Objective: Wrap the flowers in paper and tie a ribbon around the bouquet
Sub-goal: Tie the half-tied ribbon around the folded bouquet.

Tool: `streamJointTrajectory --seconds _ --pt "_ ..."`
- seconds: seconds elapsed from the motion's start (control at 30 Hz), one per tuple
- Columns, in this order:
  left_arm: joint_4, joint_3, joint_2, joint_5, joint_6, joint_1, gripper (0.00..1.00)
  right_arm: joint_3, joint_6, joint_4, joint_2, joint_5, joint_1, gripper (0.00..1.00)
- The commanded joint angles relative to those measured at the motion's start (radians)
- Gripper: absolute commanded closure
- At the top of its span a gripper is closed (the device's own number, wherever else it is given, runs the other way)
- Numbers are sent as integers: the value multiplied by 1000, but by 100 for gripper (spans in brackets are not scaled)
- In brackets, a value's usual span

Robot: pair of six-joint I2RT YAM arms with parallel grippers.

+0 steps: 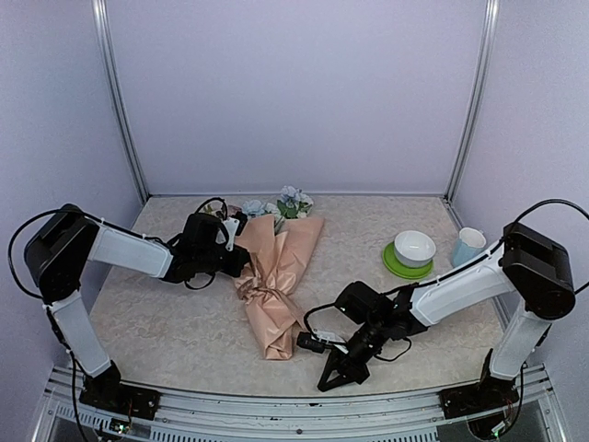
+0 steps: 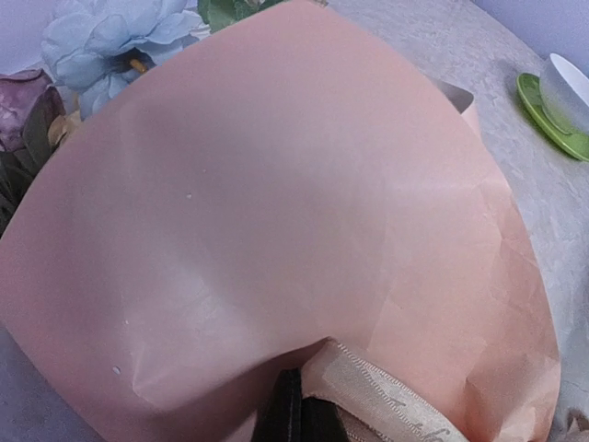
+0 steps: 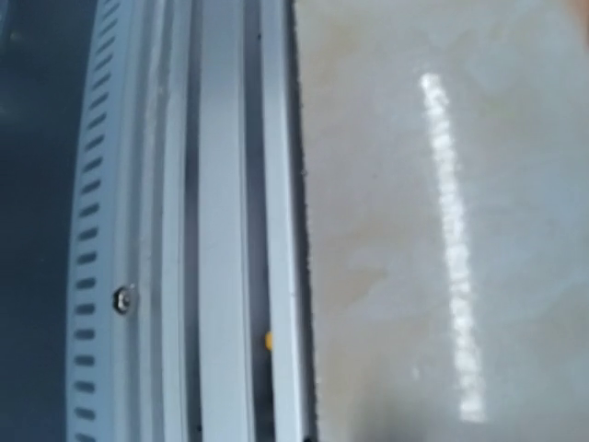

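Note:
The bouquet lies mid-table: the peach paper [image 1: 276, 276] is rolled into a cone, its tail towards the front. The flowers [image 1: 281, 203] show at its far end. My left gripper [image 1: 244, 258] is at the cone's upper left edge. In the left wrist view the paper [image 2: 276, 203] fills the frame, with blue and mauve flowers [image 2: 110, 37] at the top left. The left gripper [image 2: 294, 414] is shut on the beige ribbon [image 2: 396, 401] against the paper. My right gripper [image 1: 324, 382] points down near the front edge, shut and apart from the cone. Its fingers do not show in the right wrist view.
A white bowl [image 1: 414, 247] sits on a green plate [image 1: 398, 267] at the right, with a pale blue cup [image 1: 467, 247] beside it. The metal front rail [image 3: 221, 230] runs along the table edge [image 3: 304, 230] under the right wrist. White walls enclose the table.

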Motion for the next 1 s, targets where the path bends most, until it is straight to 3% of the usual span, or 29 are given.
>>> streamJointTrajectory --seconds 0.0,0.27,0.5,0.7,0.97 --pt "25 9 -9 5 24 2 100 33 -11 -55 -10 -11 4 100" --pt "71 -109 -172 20 -8 -91 100 136 -35 -58 -116 76 -56 100" --pt "121 -334 -459 -154 -175 -210 100 201 16 6 -92 275 -162 84" --pt "123 -450 -491 -166 -287 -217 100 291 22 47 -32 301 -175 74" --pt "81 -397 -502 -211 -221 -211 99 328 46 70 12 292 -174 69"
